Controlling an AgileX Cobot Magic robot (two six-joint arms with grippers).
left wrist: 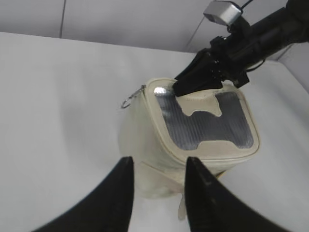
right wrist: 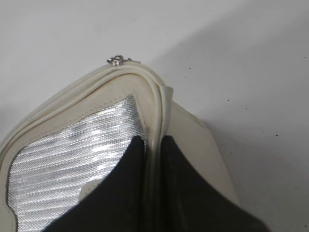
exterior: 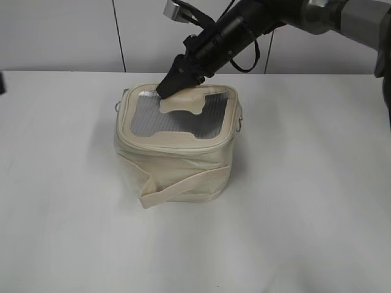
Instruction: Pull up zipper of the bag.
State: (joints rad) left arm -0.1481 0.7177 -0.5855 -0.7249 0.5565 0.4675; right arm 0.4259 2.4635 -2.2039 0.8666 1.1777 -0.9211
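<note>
The cream bag [exterior: 177,162] stands mid-table, its grey mesh top with the H-shaped patch [exterior: 183,104] facing up. The cream zipper [exterior: 165,141] runs round the top rim. One silver slider with a ring pull [exterior: 116,108] hangs at the left corner, another [exterior: 240,125] at the right side. My right gripper [exterior: 168,90] comes down from the upper right and is shut on the rim at the bag's far edge [right wrist: 153,140]; a slider [right wrist: 116,60] lies further along that rim. My left gripper [left wrist: 157,166] is open and empty, short of the bag [left wrist: 140,140]. A ring pull [left wrist: 128,102] shows there.
The white table [exterior: 317,201] extends all round the bag. A cream strap [exterior: 183,192] lies against the bag's front base. A pale panelled wall [exterior: 61,36] stands behind the table. The right arm [left wrist: 260,34] crosses above the bag's far side.
</note>
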